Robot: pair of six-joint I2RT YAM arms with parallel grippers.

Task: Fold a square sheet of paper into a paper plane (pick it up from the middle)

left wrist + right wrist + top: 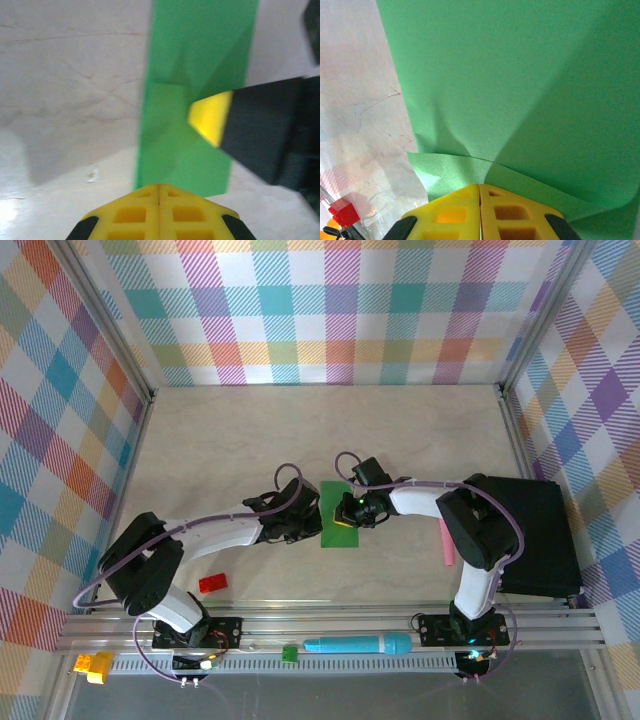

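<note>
1. In the top view, the table [300, 430] is pale and looks like stone. Bright checked walls [330, 310] stand all round it.
2. A thin bright-green sheet of paper [335, 536], folded into a narrow strip, lies flat in the middle of the table. The left gripper [305, 523] sits at its left edge. The right gripper [348, 510] sits on top of it and hides part of it.
3. A small red plastic block [212, 583] lies near the left arm. A pink stick [447, 541] and a big flat black box [545, 530] are on the right. On the front rail rest a long teal marker [358, 644], a tiny green block [290, 652] and a yellow block [92, 667].
4. In the left wrist view, the left gripper [159, 192] has its yellow jaws pressed together at the near edge of the paper [195, 60]. I cannot tell if they pinch it. The right gripper's yellow-tipped black finger [210, 117] pokes in from the right and covers some paper.
5. In the right wrist view, the right gripper [480, 189] has its jaws closed tight. The paper [520, 75] spreads out just past them, and one edge curls up by the tips. I cannot tell if it is pinched. The red block [342, 212] peeks in at the bottom left.
</note>
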